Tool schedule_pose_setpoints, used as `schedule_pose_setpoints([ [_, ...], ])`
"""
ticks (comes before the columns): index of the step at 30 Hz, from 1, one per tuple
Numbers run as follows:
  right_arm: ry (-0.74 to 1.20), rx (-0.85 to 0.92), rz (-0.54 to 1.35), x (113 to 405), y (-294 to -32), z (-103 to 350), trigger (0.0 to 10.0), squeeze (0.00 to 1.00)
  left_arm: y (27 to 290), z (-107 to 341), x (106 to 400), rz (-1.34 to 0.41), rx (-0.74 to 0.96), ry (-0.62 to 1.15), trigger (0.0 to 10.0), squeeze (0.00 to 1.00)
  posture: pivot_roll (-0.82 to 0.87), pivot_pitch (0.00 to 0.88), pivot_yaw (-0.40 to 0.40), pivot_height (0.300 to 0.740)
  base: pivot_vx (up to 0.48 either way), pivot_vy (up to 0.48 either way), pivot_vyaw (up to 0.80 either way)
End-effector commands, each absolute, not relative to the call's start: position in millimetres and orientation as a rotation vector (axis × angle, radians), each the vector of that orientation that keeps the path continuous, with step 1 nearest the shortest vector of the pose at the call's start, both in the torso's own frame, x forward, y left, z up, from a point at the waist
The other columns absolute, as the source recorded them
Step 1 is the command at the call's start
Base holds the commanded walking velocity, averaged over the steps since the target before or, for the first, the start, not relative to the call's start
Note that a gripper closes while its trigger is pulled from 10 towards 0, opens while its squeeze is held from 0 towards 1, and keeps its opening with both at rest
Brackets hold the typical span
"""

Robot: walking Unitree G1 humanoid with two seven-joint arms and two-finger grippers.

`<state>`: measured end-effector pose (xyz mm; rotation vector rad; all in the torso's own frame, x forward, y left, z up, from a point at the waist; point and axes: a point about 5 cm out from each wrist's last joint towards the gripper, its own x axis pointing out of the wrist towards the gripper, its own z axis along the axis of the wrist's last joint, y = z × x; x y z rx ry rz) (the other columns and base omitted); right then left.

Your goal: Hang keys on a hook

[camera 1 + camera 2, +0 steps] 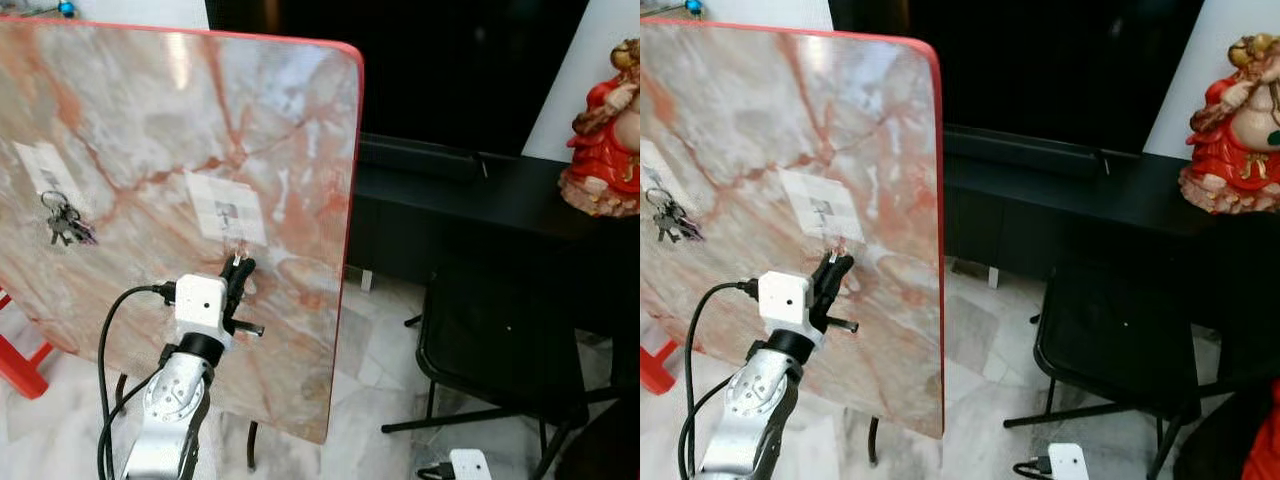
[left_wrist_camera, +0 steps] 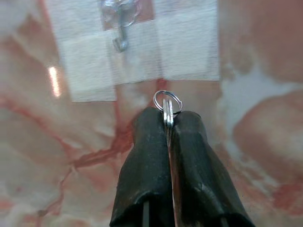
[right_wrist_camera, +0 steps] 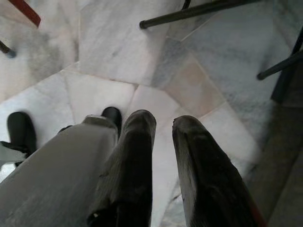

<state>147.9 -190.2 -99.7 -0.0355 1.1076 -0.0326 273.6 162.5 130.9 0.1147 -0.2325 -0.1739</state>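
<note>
A marble-patterned board (image 1: pixel 150 120) with a red rim stands upright before me. On it is a white adhesive pad (image 1: pixel 226 207) that carries a small clear hook (image 2: pixel 120 21). My left gripper (image 1: pixel 238 268) is raised to the board just below that pad. It is shut on a flat set of keys, whose ring (image 2: pixel 167 101) pokes out beyond the fingertips, a short way under the hook. Another bunch of keys (image 1: pixel 62 222) hangs from a second pad at the board's left. My right gripper (image 3: pixel 163 127) hangs low over the floor, open and holding nothing.
A black low cabinet (image 1: pixel 480 200) runs behind the board, with a red figurine (image 1: pixel 608 140) on its right end. A black chair (image 1: pixel 500 350) stands on the marble floor to the right. A red stool (image 1: pixel 20 365) shows at the lower left.
</note>
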Motion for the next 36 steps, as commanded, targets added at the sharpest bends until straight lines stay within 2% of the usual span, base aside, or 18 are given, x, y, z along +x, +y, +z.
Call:
schedule_pose_setpoints([
  [1, 1.105, -0.036, -0.023, 149.1, -186.8, -99.7, 10.0, 0.00, 164.2, 134.5, 273.9, -0.162, 0.124, -0.242, 10.0, 0.00, -0.01, 0.000, -0.029, 0.736, 0.000, 0.000, 0.00],
  [8, 1.105, -0.037, -0.022, 149.4, -186.7, -99.6, 10.0, 0.00, 169.5, 139.8, 273.5, -0.114, 0.112, -0.269, 10.0, 0.00, -0.01, 0.000, -0.029, 0.736, 0.000, 0.000, 0.00],
  [23, 1.103, -0.050, -0.019, 150.2, -187.2, -99.3, 10.0, 0.00, 165.8, 151.4, 269.6, -0.142, 0.090, -0.317, 10.0, 0.00, -0.01, 0.000, -0.029, 0.736, 0.000, 0.000, 0.00],
  [36, 1.101, -0.053, -0.017, 151.2, -186.5, -99.0, 10.0, 0.00, 164.2, 154.0, 280.7, -0.142, 0.080, -0.313, 10.0, 0.00, -0.02, 0.000, -0.027, 0.736, 0.000, 0.000, 0.00],
])
